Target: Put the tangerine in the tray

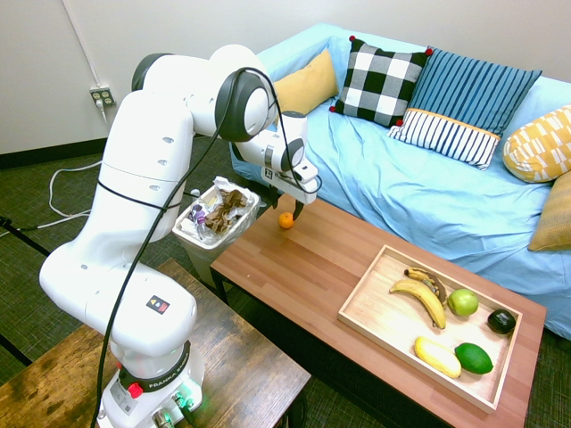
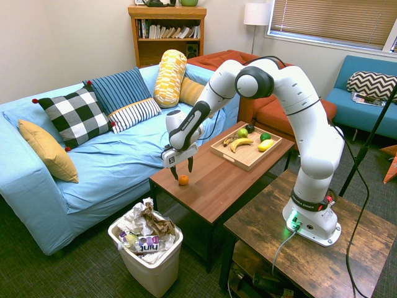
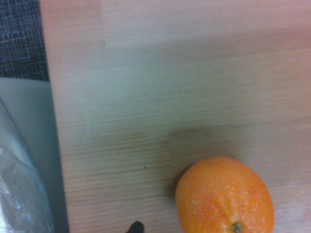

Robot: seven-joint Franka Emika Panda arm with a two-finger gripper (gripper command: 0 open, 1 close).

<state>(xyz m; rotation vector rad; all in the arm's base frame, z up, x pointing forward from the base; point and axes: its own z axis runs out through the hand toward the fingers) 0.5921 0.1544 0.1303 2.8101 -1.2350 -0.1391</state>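
1. Lowering onto the tangerine [image 1: 285, 220] is the step in hand, I judge: the fruit sits on the counter [image 1: 303, 276] left of centre in the first exterior frame, near the corner by the bin [image 1: 217, 217], and the end effector [image 1: 294, 208] hangs just above it, fingers spread and empty.
2. Centring comes first. In the second exterior view the fingers straddle a spot slightly above the fruit, so descend straight and close gently; round fruit rolls.
3. Carrying it right, the tray [image 1: 364, 301] at lower right has bare wood on its near side, away from the other fruit.
4. Seen from the wrist, the tangerine [image 3: 224, 195] is cut off by the bottom edge, and the fingers' clearance cannot be judged there.
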